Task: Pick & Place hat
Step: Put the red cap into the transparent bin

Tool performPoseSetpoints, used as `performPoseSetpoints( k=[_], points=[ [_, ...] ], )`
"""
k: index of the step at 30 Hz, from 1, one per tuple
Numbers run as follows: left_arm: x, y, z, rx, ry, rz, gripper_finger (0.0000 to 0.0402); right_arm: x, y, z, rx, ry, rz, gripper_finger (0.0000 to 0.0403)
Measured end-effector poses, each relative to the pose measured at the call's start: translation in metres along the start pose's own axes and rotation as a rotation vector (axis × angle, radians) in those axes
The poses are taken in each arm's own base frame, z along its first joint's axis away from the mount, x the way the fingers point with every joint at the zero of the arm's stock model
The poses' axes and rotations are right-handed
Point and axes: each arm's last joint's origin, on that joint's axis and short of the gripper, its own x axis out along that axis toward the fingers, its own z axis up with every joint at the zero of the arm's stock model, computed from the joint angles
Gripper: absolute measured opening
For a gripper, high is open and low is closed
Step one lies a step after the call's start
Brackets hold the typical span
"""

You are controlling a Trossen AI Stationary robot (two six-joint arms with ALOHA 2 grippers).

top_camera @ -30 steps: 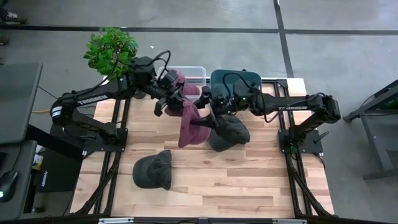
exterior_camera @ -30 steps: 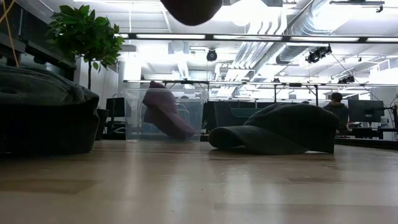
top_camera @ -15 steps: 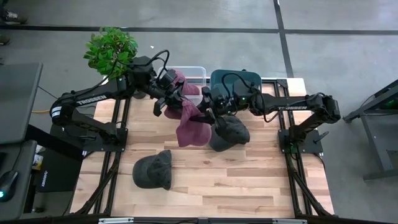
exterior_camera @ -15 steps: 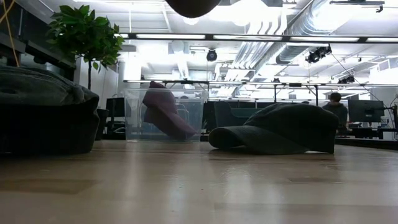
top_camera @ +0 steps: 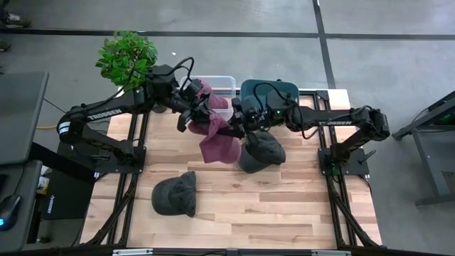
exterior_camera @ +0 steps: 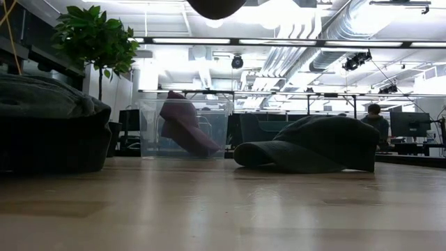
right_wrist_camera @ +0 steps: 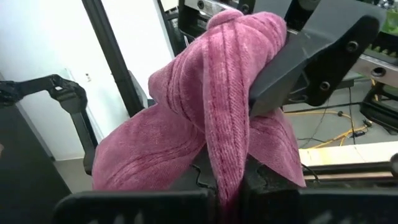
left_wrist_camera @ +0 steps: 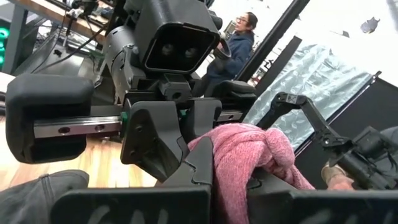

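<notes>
A pink cloth hat [top_camera: 217, 141] hangs in the air between my two grippers, above the middle of the table. My left gripper [top_camera: 206, 119] comes from the left and is shut on it. My right gripper [top_camera: 235, 128] comes from the right and is shut on it too. In the low view only the hat's lowest bulge [exterior_camera: 216, 6] shows at the top edge. A dark cap [top_camera: 261, 151] lies on its brim and rim under my right arm. Another dark cap [top_camera: 175, 193] lies near the front. My left gripper pinches a bunched part of the hat [left_wrist_camera: 231, 163] between its two fingers, coming level from the table's left. The hat is lifted clear and sags below the fingers. My right gripper pinches a thick fold of the hat [right_wrist_camera: 225, 177] between its two fingers, level from the table's right, facing the left gripper's fingers [right_wrist_camera: 311, 59]. The cloth drapes to both sides of the fold, clear of the table.
A clear bin [top_camera: 226, 87] at the back holds another pink hat [exterior_camera: 185, 127]. A dark teal bin [top_camera: 269, 91] stands to its right, a potted plant [top_camera: 128, 57] at the back left. People stand in the room behind. Bare wood lies at the front right.
My right gripper has shut on the pink hat, taking hold beside the left gripper. The hat's lower part still hangs below the two grippers. Both arms have stayed in place.
</notes>
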Motion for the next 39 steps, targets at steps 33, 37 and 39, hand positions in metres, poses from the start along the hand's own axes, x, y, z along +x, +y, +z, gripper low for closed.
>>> performPoseSetpoints(
  k=[33,37,39],
  points=[
    [-0.041,-0.041,-0.014,0.802,0.083,0.765,0.0208,-0.008,-0.022,-0.015,0.045,0.147,-0.26,0.0],
    [-0.034,-0.04,-0.024,0.946,0.24,0.774,0.0208,-0.014,-0.032,-0.017,0.075,0.208,-0.288,0.0],
    [-0.032,-0.039,-0.031,1.003,0.326,0.766,0.0208,-0.018,-0.034,-0.013,0.092,0.255,-0.293,0.0]
  ],
)
